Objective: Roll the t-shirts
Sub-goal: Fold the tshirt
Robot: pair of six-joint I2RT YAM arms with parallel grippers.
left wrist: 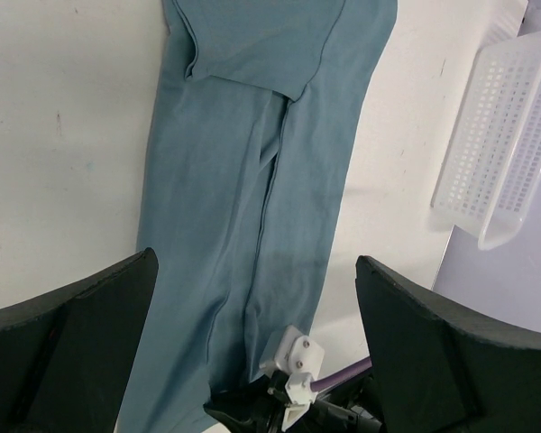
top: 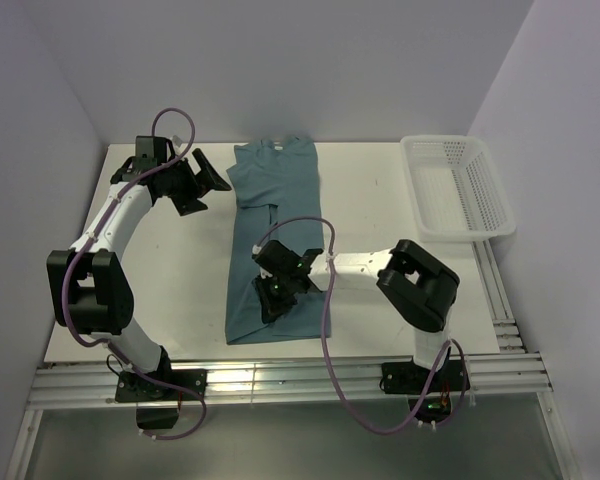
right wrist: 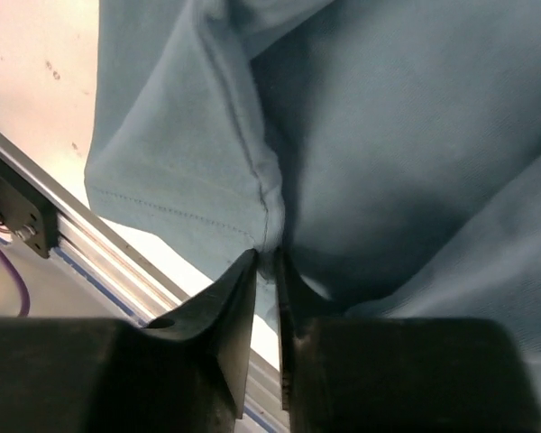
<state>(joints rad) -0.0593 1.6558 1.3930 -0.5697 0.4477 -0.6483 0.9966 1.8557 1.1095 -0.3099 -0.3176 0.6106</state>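
The teal t-shirt (top: 272, 230) lies folded into a long narrow strip down the middle of the table, collar at the far end. It also shows in the left wrist view (left wrist: 252, 171) and the right wrist view (right wrist: 388, 135). My right gripper (top: 276, 296) is low on the near part of the strip; in the right wrist view (right wrist: 267, 262) it is shut on a pinched fold of cloth near the hem. My left gripper (top: 208, 183) is open and empty, raised just left of the shirt's far end, its fingers (left wrist: 72, 343) wide apart.
A white mesh basket (top: 456, 186) stands at the far right; it also shows in the left wrist view (left wrist: 500, 135). The table's near edge with metal rails (top: 280, 380) lies just beyond the hem.
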